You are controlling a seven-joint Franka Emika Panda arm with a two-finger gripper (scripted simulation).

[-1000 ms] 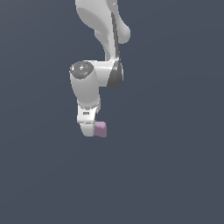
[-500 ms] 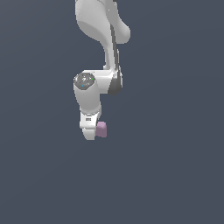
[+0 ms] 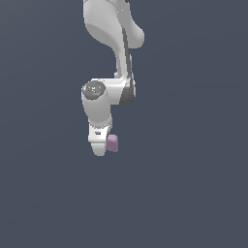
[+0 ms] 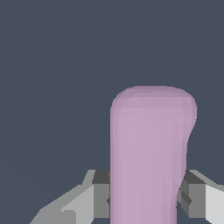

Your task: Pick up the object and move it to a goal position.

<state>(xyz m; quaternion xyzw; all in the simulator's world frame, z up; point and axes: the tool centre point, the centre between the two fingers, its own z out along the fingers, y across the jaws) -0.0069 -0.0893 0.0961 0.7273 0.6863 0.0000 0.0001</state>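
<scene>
The object [image 3: 112, 143] is a small pale pink-lilac lump. In the exterior view it peeks out beside the lower end of the white arm, on that view's right. In the wrist view the object [image 4: 148, 153] fills the middle as a tall rounded block. My gripper [image 4: 146, 199] is shut on it, with a grey finger pressed against each side. In the exterior view the gripper [image 3: 102, 147] points down and the hand hides its fingers.
Only a plain dark grey-blue ground shows around the arm in both views. No other object or edge is visible.
The arm has shifted slightly toward the exterior view's right and a little downward. The gripper has closed on the object.
</scene>
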